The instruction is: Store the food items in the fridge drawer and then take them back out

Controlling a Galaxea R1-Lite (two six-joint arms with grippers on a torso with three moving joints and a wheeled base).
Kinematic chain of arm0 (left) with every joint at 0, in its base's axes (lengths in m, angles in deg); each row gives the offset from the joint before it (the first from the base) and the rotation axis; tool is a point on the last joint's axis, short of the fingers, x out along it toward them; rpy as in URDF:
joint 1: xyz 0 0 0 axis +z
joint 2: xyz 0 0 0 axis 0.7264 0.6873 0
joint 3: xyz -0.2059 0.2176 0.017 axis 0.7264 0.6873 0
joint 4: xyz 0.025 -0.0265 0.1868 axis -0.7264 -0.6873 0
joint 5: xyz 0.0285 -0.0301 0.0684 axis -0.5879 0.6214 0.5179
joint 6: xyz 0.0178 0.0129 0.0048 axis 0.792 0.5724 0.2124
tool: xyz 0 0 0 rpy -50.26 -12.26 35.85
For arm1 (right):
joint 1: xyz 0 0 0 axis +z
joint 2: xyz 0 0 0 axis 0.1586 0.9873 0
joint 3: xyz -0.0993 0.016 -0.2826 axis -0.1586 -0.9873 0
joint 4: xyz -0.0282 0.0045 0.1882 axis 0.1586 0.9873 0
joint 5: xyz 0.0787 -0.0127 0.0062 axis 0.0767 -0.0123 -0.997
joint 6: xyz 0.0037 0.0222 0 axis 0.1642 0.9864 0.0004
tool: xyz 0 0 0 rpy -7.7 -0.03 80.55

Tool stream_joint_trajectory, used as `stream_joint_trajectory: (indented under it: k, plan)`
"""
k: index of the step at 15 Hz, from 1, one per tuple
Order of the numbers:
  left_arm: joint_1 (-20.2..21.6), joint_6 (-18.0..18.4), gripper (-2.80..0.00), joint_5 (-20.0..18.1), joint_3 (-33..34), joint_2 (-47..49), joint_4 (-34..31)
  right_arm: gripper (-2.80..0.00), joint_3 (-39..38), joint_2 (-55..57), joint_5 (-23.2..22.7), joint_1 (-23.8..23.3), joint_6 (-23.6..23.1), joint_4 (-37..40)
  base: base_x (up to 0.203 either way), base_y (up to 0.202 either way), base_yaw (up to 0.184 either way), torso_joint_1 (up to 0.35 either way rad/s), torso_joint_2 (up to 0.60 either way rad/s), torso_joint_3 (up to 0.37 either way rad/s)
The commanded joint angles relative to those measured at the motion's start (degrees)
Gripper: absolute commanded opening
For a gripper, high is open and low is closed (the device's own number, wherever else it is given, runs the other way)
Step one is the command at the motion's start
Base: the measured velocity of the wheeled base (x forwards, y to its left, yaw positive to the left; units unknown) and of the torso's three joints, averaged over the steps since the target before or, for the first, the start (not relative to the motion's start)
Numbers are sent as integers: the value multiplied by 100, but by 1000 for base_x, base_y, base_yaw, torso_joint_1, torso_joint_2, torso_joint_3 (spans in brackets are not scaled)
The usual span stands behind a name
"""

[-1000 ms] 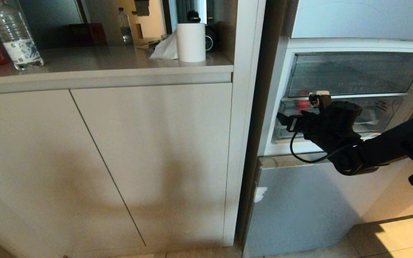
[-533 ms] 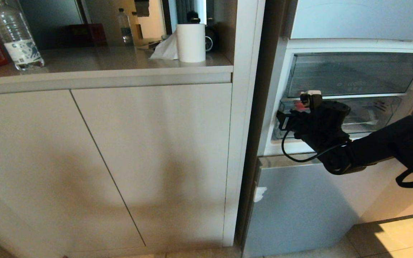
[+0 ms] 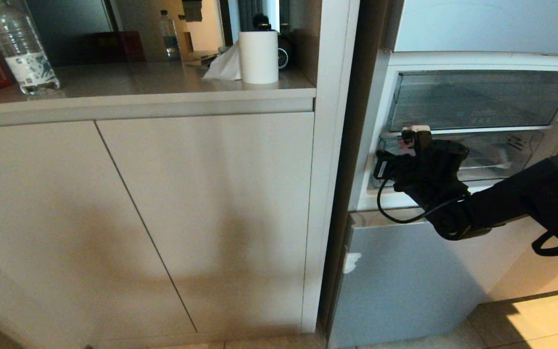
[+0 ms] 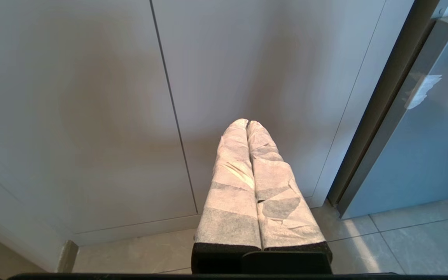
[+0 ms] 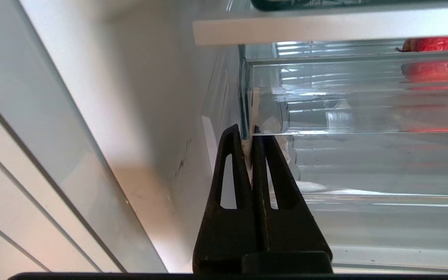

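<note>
Red pepper (image 5: pixel 434 43) already inside clear drawer (image 5: pixel 364 128); right claw (image 5: pixel 252 136) pressed together at drawer's corner; opening, retrieval judged remaining.

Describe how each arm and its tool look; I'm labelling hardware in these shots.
The right arm is matte black and bulky, with a black cable looping under the wrist and a small white block on top. The right tool has black triangular fingers with cut-out slots. The left tool has fingers wrapped in white-grey fabric tape on a black base.

The pepper (image 5: pixel 436 43) lies inside the fridge drawer (image 5: pixel 325 101).
</note>
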Motion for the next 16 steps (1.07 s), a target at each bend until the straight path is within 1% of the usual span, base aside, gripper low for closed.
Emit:
stream_joint_trajectory:
  k: [1, 4, 6, 8, 10, 13, 14, 16]
  plan:
    - [1, 2, -280, 1, 0, 2, 0, -280, -117, -68, -5, 2, 6, -44, 0, 0, 0, 0, 0, 0]
    - [1, 2, -280, 1, 0, 2, 0, -280, -593, -369, -25, 32, 40, -50, 0, 0, 0, 0, 0, 0]
    - [1, 2, -280, 1, 0, 2, 0, -280, -1012, -709, -29, 82, 147, -49, 0, 0, 0, 0, 0, 0]
    - [1, 2, -280, 1, 0, 10, 0, -280, -1277, -921, -30, 130, 246, -47, 0, 0, 0, 0, 0, 0]
    - [1, 2, -280, 1, 0, 2, 0, -280, -2043, -1475, -36, 205, 280, -47, 0, 0, 0, 0, 0, 0]
    - [1, 2, -280, 1, 0, 2, 0, -280, -2883, -2068, -34, 372, 297, -50, 0, 0, 0, 0, 0, 0]
    - [1, 10, -280, 1, 0, 2, 0, 0, -3063, -2171, -19, 437, 295, -52, 0, 0, 0, 0, 0, 0]
    - [1, 2, -280, 1, 0, 2, 0, 0, -3347, -2408, 0, 491, 338, -49, 0, 0, 0, 0, 0, 0]
